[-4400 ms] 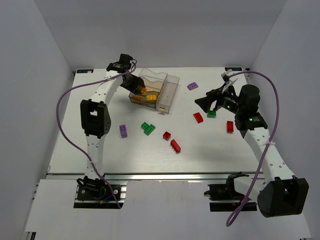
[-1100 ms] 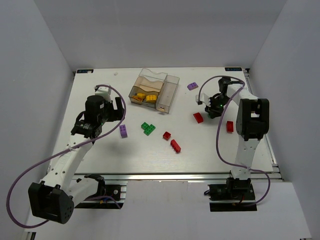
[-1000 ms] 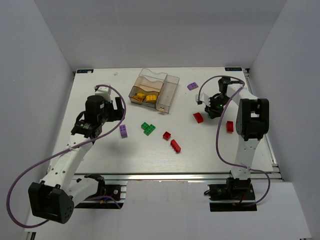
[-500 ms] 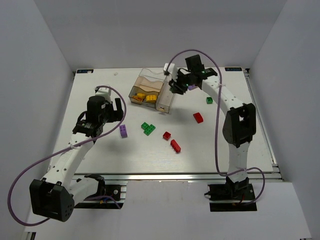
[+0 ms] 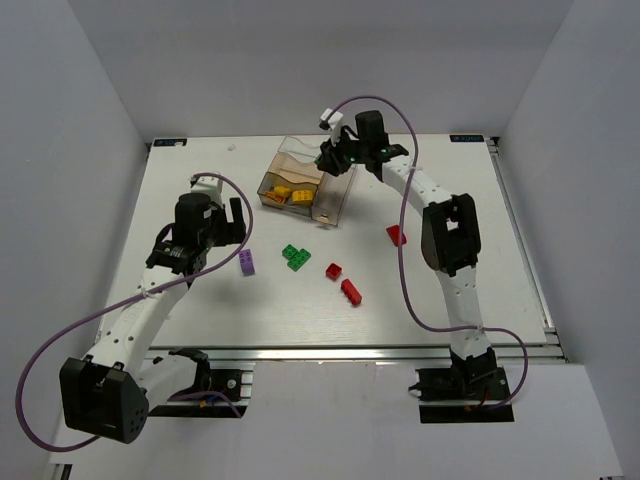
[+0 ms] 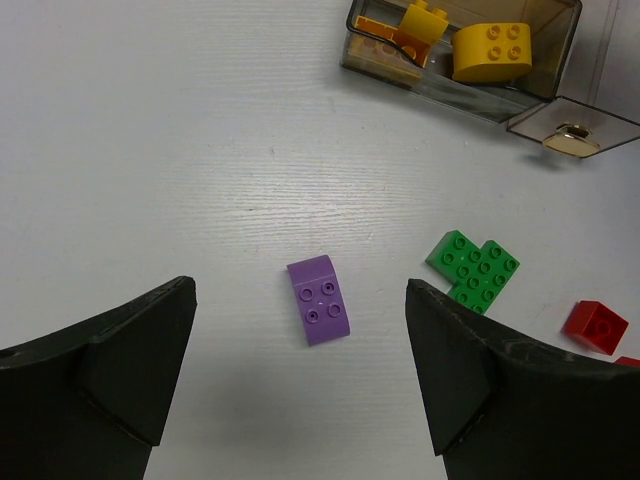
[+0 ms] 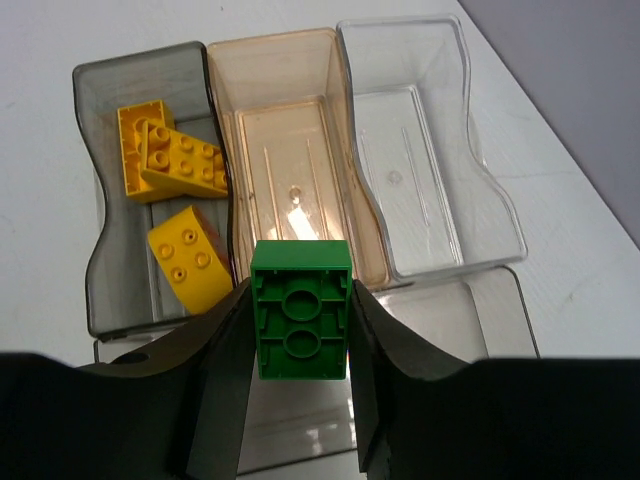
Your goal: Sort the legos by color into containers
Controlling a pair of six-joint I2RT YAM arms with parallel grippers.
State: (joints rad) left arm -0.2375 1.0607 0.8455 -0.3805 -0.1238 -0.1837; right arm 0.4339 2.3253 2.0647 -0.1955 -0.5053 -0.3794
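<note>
Two grippers: right gripper (image 7: 300, 335) clamps a green brick (image 7: 300, 300) above the clear box (image 7: 410, 170), where yellow bricks (image 7: 170, 165) lie in one compartment. Left gripper (image 6: 300, 290) hangs wide open over a purple brick (image 6: 319, 313) on the table (image 6: 150, 150).

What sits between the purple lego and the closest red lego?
Green legos lie there, touching each other; the left wrist view shows them best.

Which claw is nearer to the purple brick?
Left. The left claw hangs open high above the purple brick; the right claw is away over the box, gripping a green brick.
</note>
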